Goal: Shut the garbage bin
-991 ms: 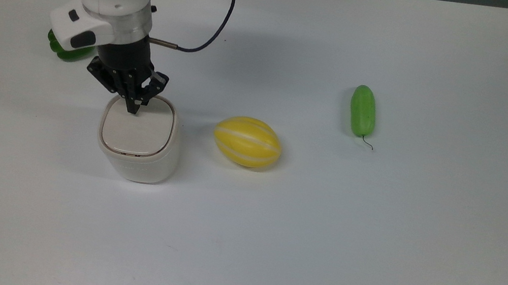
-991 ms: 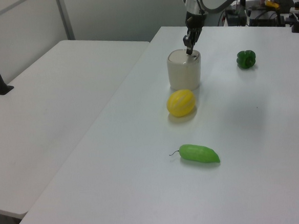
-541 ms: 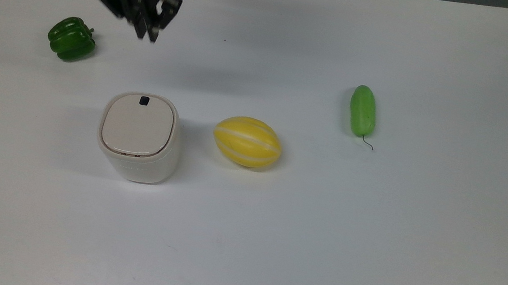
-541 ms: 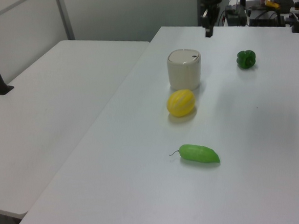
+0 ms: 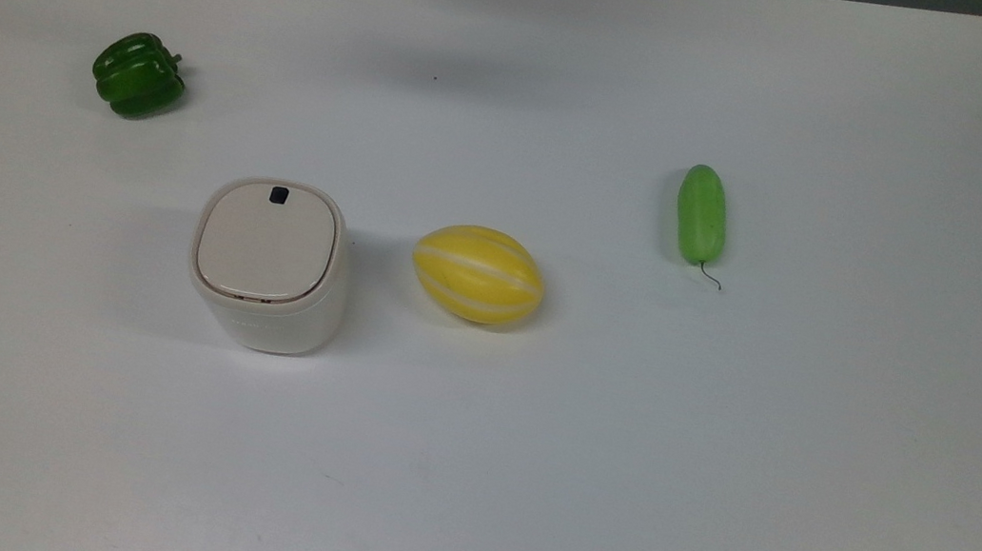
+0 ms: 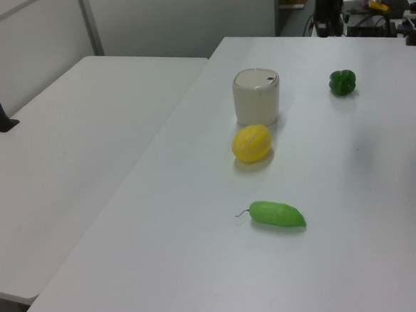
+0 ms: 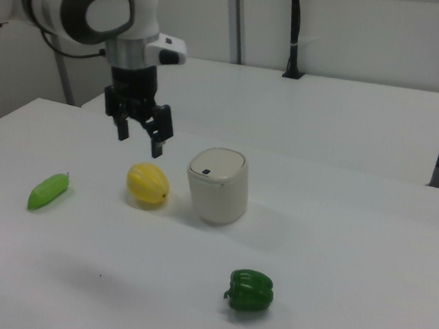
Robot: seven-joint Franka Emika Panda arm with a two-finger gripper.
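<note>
**Bin lid down, arm raised clear of the table**

The small cream-white plastic garbage bin [image 5: 269, 268] with its rounded-square body stands upright on the white table [image 5: 715, 461], and its flat beige lid [image 5: 266, 240] lies level on the rim, closed, the little black latch [image 5: 278, 195] near the edge of the lid toward the top view's upper side. Just beside the bin, on the top view's right, rests the yellow ribbed melon [image 5: 478, 273], apart from it by a narrow strip of table. Farther along the top view's right lies the smooth light-green cucumber [image 5: 701, 214] with a thin dark stem. The dark green bell pepper [image 5: 139, 75] sits well apart from the bin, toward the top view's upper left.

In the right view the white robot arm [image 7: 95, 3] hangs the black two-finger gripper [image 7: 139, 138] in the air above the table, over the melon's side of the bin and touching nothing. Its fingers [image 7: 159, 138] are spread apart and hold nothing.
</note>
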